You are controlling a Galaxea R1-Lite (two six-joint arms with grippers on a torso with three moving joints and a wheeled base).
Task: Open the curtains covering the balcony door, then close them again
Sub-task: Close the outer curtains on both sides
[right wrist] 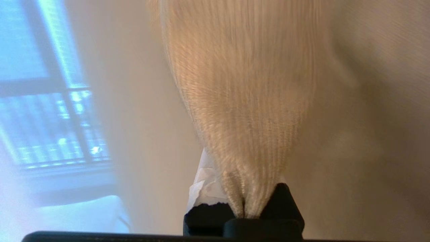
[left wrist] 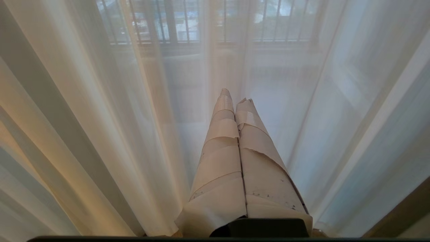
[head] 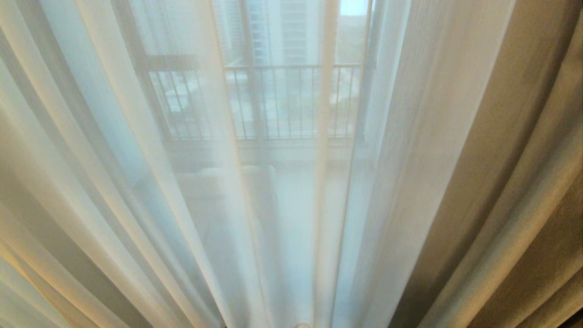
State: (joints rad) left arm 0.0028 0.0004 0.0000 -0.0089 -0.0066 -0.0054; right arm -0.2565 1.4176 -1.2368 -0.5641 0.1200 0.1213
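Right in front of the robot hang the curtains (head: 114, 182), and they fill almost the whole head view. Two kinds show: a thin, see-through white one in the middle and left, and a thicker beige one (head: 501, 182) on the right. Both fall in long, soft folds from top to bottom. Only the thin one is drawn across the glass.

Behind the thin cloth the balcony door (head: 136, 82) shows as a dark, blurry frame. Farther out is one railing (head: 291, 100) with many thin upright bars, and tall buildings (head: 282, 32) beyond it.

The left tool (left wrist: 235, 97) points at the thin cloth. Its two fingers (left wrist: 221, 141) are long, pointed and wrapped in pale tape, and they are pressed together with nothing between them.

The right tool (right wrist: 243, 205) is closed on a bunch of the thicker cloth. The weave looks ribbed and fuzzy, and it fans out wide from the pinch. Torn white tape (right wrist: 205, 188) shows on one dark finger.
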